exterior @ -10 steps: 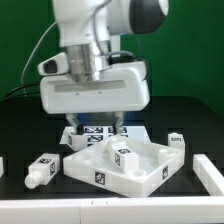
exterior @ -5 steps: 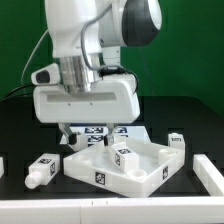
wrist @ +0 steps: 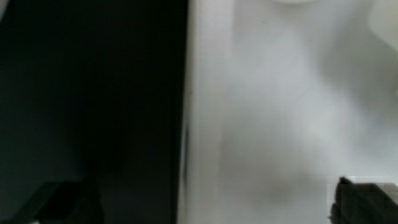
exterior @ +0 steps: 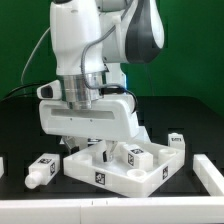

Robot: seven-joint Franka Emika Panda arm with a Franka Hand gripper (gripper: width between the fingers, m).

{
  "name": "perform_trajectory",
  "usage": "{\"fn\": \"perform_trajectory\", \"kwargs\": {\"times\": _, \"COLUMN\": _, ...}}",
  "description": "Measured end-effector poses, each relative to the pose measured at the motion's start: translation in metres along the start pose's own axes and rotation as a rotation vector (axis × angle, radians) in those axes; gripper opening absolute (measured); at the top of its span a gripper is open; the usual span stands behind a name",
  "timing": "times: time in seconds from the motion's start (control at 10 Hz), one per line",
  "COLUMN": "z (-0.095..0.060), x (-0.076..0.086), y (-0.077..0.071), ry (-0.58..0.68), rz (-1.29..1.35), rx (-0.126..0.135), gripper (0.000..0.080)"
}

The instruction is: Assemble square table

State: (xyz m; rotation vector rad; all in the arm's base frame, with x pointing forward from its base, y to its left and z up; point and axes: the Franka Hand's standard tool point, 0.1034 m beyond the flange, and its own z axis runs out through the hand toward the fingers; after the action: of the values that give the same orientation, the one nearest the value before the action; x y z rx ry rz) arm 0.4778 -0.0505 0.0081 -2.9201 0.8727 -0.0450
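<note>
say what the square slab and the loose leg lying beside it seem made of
Square slab: probably white plastic, smooth, matte, judging by its uniform colour and moulded raised rim. Loose leg: likely the same plastic; its black-and-white tag looks like a stuck-on paper label.

**Square tabletop**: white, with a black-and-white square tag on its near wall. **Near-left leg**, **leg on the tabletop** and **far-right leg**: white, with black-and-white tags. **Table surface**: black. **Backdrop**: green. **Robot arm**: white, with a black joint.

One tabletop slab; three tagged legs visible.
</note>
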Motion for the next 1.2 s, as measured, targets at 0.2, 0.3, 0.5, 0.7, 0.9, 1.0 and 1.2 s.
{"fn": "perform_trajectory", "kwargs": {"times": 0.2, "z": 0.000, "x": 0.000, "y": -0.001, "ry": 0.000, "rz": -0.002, "rx": 0.000, "gripper": 0.0649}}
{"fn": "perform_trajectory", "kwargs": {"times": 0.3, "z": 0.000, "x": 0.000, "y": -0.001, "ry": 0.000, "rz": -0.002, "rx": 0.000, "gripper": 0.0562}}
{"fn": "perform_trajectory", "kwargs": {"times": 0.5, "z": 0.000, "x": 0.000, "y": -0.001, "ry": 0.000, "rz": -0.002, "rx": 0.000, "gripper": 0.0426}}
{"fn": "perform_trajectory", "kwargs": {"times": 0.7, "z": 0.000, "x": 0.000, "y": -0.001, "ry": 0.000, "rz": -0.002, "rx": 0.000, "gripper": 0.0109}}
{"fn": "perform_trajectory", "kwargs": {"times": 0.9, "z": 0.000, "x": 0.008, "y": -0.009, "ry": -0.008, "rz": -0.007, "rx": 0.007, "gripper": 0.0053}}
{"fn": "perform_trajectory", "kwargs": {"times": 1.0, "z": -0.003, "x": 0.019, "y": -0.019, "ry": -0.020, "rz": -0.012, "rx": 0.018, "gripper": 0.0053}}
{"fn": "perform_trajectory", "kwargs": {"times": 1.2, "z": -0.008, "x": 0.039, "y": -0.028, "ry": -0.062, "rz": 0.000, "rx": 0.032, "gripper": 0.0053}}
